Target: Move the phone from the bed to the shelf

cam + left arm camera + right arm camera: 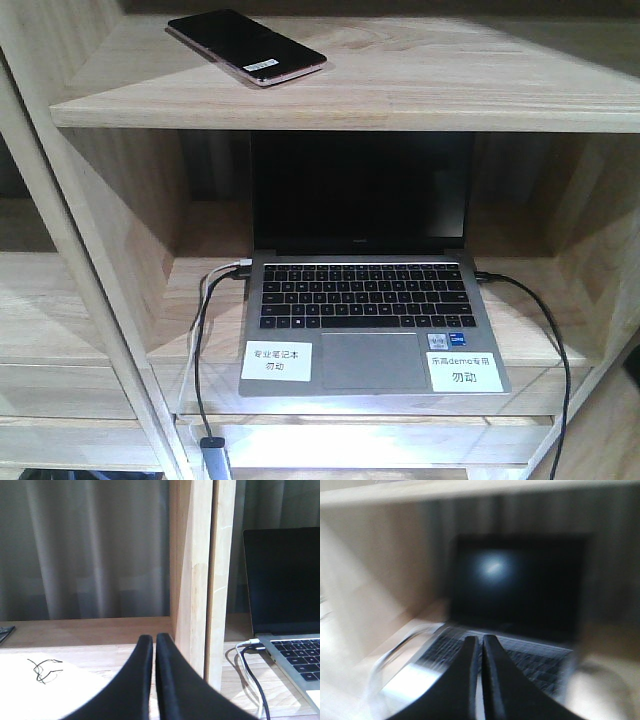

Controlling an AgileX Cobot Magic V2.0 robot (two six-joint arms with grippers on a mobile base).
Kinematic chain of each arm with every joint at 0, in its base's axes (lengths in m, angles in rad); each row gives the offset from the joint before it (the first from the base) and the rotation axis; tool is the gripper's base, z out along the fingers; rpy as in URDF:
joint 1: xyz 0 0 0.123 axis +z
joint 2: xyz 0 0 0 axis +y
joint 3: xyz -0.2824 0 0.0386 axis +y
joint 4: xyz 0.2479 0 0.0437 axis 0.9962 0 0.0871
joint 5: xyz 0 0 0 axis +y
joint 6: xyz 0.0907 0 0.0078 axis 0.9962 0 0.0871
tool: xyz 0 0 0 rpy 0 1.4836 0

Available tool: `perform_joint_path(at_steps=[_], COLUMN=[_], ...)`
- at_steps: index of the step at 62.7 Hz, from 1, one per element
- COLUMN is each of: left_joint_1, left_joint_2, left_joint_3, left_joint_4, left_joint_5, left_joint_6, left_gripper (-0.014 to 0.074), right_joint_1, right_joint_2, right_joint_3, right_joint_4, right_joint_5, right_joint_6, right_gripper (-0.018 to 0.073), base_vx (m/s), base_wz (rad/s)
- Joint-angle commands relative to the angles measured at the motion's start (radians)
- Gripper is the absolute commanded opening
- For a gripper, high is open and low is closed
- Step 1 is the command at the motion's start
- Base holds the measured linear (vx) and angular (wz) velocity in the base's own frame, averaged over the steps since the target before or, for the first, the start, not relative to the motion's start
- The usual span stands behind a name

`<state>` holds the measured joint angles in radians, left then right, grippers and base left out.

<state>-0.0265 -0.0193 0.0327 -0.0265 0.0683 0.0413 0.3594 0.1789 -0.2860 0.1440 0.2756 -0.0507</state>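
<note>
Both tools, left (154,639) and blurred right (481,641), are pinched narrow, empty; phone (246,46) lies on shelf (420,85).

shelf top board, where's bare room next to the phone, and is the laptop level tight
On the shelf top board, the stretch right of the phone is bare to the right edge, as is the front strip. The level below is crowded: the laptop fills most of it, cables leave both its sides, and only narrow strips remain beside it.
</note>
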Motion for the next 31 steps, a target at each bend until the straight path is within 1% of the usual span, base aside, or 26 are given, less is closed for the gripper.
perform_joint_path(at_steps=[1,7,11,18,23,31], left_joint_1=[0.002,0.002,0.002,0.002,0.002,0.002], left_joint_2=[-0.006,-0.006,-0.006,-0.006,-0.006,-0.006], left_joint_3=[-0.024,-0.024,-0.024,-0.024,-0.024,-0.024], left_joint_4=[-0.011,-0.011,-0.011,-0.011,-0.011,-0.011], left_joint_5=[-0.075,-0.075,-0.075,-0.075,-0.075,-0.075], left_joint_6=[-0.009,-0.009,-0.009,-0.009,-0.009,-0.009], left_gripper=[0.0001,0.0001,0.0001,0.0001,0.0001,0.0001], right_joint_1=[-0.004,-0.007,-0.031,-0.117,-0.197,-0.29], right_joint_2=[0.01,0.01,0.01,0.01,0.01,0.01], right_joint_3=[-0.026,-0.026,-0.025,0.001,0.028,0.072], right_joint_4=[-0.119,-0.144,-0.144,-0.144,-0.136,-0.136], right_joint_5=[-0.149,-0.175,-0.171,-0.177,-0.181,-0.197], right_joint_6=[0.069,0.061,0.04,0.034,0.034,0.035], right_gripper=[-0.0005,-0.0005,-0.0005,-0.0005,-0.0005,-0.0005], base_vx=[0.0,0.0,0.0,0.0,0.0,0.0], base_wz=[0.0,0.0,0.0,0.0,0.0,0.0])
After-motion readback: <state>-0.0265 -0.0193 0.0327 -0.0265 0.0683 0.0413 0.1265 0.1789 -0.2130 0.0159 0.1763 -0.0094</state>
